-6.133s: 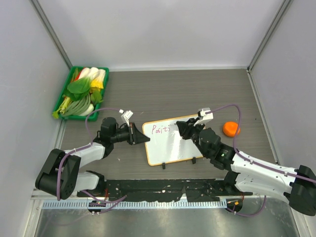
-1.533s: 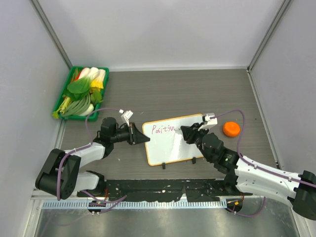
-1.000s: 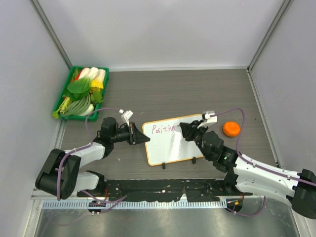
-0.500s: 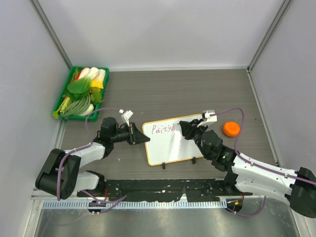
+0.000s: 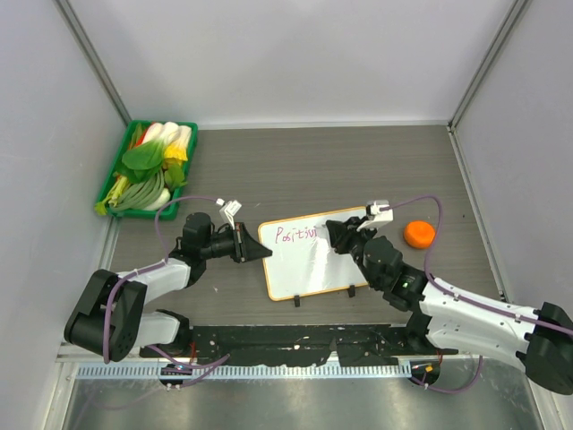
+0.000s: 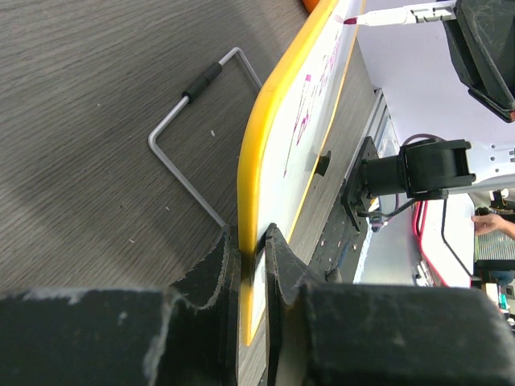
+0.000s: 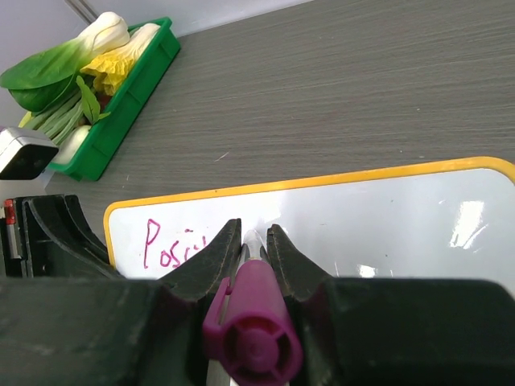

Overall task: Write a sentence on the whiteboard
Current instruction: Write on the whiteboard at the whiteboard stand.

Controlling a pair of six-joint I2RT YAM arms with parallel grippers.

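The whiteboard (image 5: 313, 255), white with a thin orange frame and two black clip feet, lies mid-table. Purple-pink letters reading roughly "Positivi" (image 5: 296, 235) run along its top left. My left gripper (image 5: 261, 252) is shut on the board's left edge; the left wrist view shows the yellow-orange frame (image 6: 259, 161) pinched between the jaws. My right gripper (image 5: 332, 235) is shut on a purple-capped marker (image 7: 251, 318), tip down on the board just right of the letters. In the right wrist view the fingers hide all but "Posi" (image 7: 170, 244).
A green tray (image 5: 148, 167) of leafy vegetables stands at the far left. An orange round object (image 5: 418, 234) lies right of the board. A bent wire stand (image 6: 193, 137) lies behind the board. Grey walls close in on three sides.
The writing has grown from "Positi" to about "Positivi". My right gripper with the marker has shifted right along the top line, with small moves in the last second. My left gripper has not moved.
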